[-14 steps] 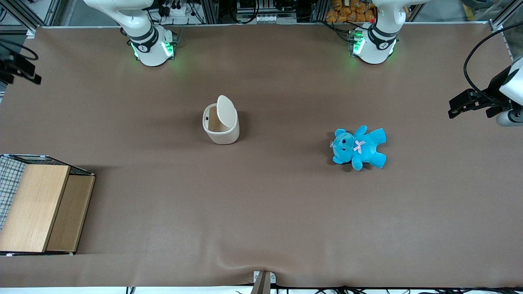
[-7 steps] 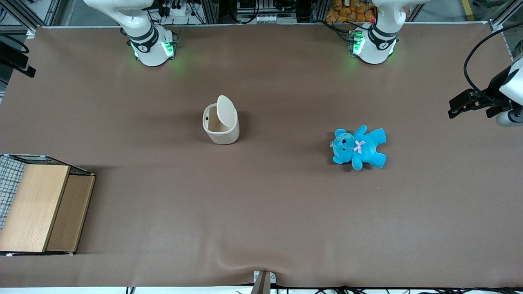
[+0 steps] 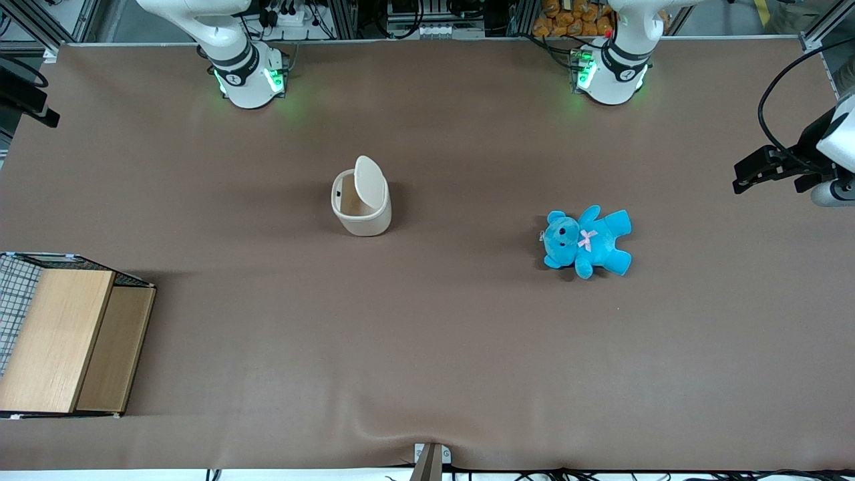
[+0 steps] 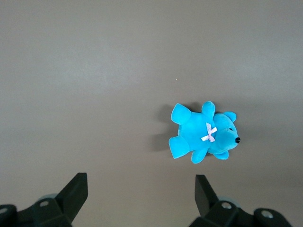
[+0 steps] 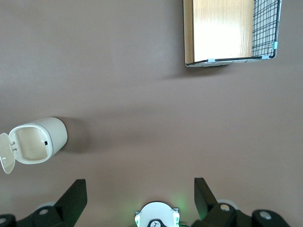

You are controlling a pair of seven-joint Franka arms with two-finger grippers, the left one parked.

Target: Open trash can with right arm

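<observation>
The brown table (image 3: 427, 347) is shown from above, its covering filling nearly the whole front view. The right arm (image 3: 227, 40) is seen reaching in from beyond the table's left edge in the front view, at about ten o'clock from the table's middle. A wooden box (image 3: 67, 341) with a wire-mesh side is set at the working arm's end of the table, close to the edge nearest the front camera, at about eight o'clock from the middle.

The trash can (image 3: 361, 207) is placed upright near the table's middle, slightly toward the working arm's end, its long axis vertical and its mouth pointed upward. Its lid (image 3: 371, 184) is raised on the hinge, and the tan inside is exposed. In the right wrist view the trash can (image 5: 38, 141) is seen from above with the lid (image 5: 5, 153) swung aside. No readable writing or label is visible on it.

A blue teddy (image 3: 586, 242) with a pink bow is laid at about three o'clock from the trash can, well apart. Nothing is placed around the trash can.

The gripper (image 5: 140, 198) is held high above the table, well apart from the trash can, with its fingers (image 5: 75, 196) spread wide and holding nothing.
</observation>
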